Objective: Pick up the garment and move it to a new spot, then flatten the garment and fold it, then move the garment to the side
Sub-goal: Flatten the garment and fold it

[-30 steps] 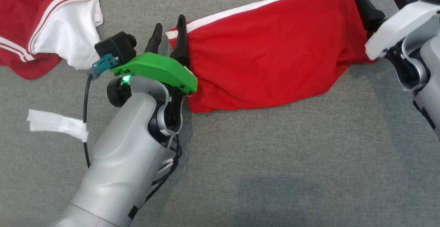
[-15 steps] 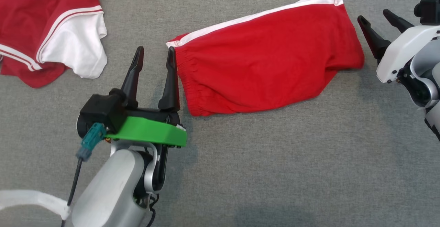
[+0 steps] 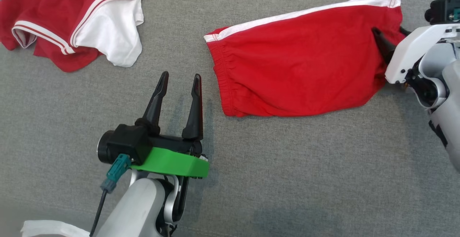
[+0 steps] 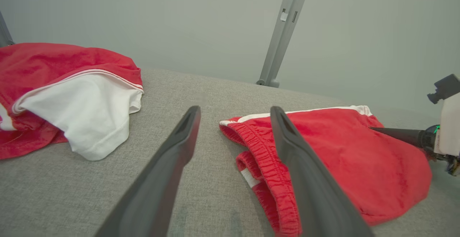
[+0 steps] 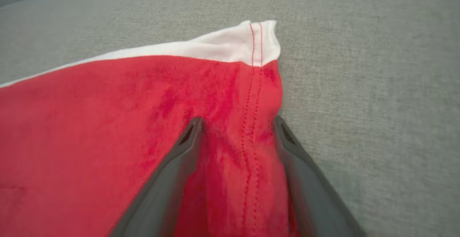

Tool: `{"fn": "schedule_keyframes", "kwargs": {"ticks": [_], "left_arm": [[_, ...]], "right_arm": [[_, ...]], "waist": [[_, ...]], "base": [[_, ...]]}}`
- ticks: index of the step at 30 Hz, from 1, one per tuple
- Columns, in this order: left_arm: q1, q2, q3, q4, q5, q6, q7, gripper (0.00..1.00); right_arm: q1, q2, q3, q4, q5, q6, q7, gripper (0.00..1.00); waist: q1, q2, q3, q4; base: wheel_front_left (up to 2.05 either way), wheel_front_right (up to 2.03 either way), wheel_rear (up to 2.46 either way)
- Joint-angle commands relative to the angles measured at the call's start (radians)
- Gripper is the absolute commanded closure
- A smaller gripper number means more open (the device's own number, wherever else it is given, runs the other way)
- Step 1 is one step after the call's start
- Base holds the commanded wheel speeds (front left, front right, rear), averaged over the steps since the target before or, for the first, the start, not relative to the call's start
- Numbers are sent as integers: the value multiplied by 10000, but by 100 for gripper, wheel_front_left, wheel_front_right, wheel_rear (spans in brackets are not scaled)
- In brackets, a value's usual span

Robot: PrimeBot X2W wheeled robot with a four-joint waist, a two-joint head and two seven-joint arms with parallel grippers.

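The garment [image 3: 302, 61] is a pair of red shorts with a white side stripe, lying folded flat on the grey cloth surface. My left gripper [image 3: 181, 74] is open and empty, a short way to the left of the elastic waistband [image 4: 258, 147]. My right gripper [image 3: 390, 32] is at the shorts' right end. In the right wrist view the right gripper [image 5: 238, 119] stands open, its two fingers straddling the stitched red hem [image 5: 251, 97], with fabric lying between them. One of its dark fingers [image 4: 395, 133] lies on the shorts in the left wrist view.
A second red and white garment [image 3: 72, 18] lies crumpled at the far left. A white strip [image 3: 46, 228] hangs near my left forearm at the bottom left. A grey metal post [image 4: 284, 32] stands behind the surface against a pale wall.
My left gripper has drawn back from the waistband and now stands apart from it. My right gripper left the shorts' right end, then came back over the hem. The head camera has shifted.
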Motion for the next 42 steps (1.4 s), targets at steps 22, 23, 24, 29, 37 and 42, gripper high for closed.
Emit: {"fn": "schedule_keyframes", "kwargs": {"ticks": [22, 23, 24, 29, 37, 42], "left_arm": [[2344, 105, 567, 925, 645, -1817, 0, 0], [2450, 100, 538, 950, 661, -1863, 0, 0], [2517, 85, 536, 957, 669, -1906, 0, 0], [2749, -51, 560, 926, 746, -1967, 0, 0], [2848, -304, 632, 983, 772, -2000, -1, 0], [2708, -360, 596, 1165, 886, -2076, -1, 0]], "right_arm": [[3736, -1556, -1482, -467, 3353, 0, 463, 100], [3906, -1785, -1674, -276, 3358, 0, 372, 100], [4038, -2008, -1846, -114, 3316, 0, 268, 100], [4084, -2805, -2653, 493, 3072, 5, -241, 100], [3409, -2183, -2718, -1286, 2781, 9, 201, 100], [3134, -165, -2322, -2472, 1446, 9, 710, 100]], "waist": [[0, 0, -2327, -2005], [0, 0, -2364, -2003], [0, 0, -2393, -1997], [0, 0, -2348, -1954], [0, 0, -2279, -2032], [0, 0, -2268, -2227]], "base": [[0, 0, 0], [0, 0, 0], [0, 0, 0], [0, 0, 0], [0, 0, 0], [0, 0, 0]]}}
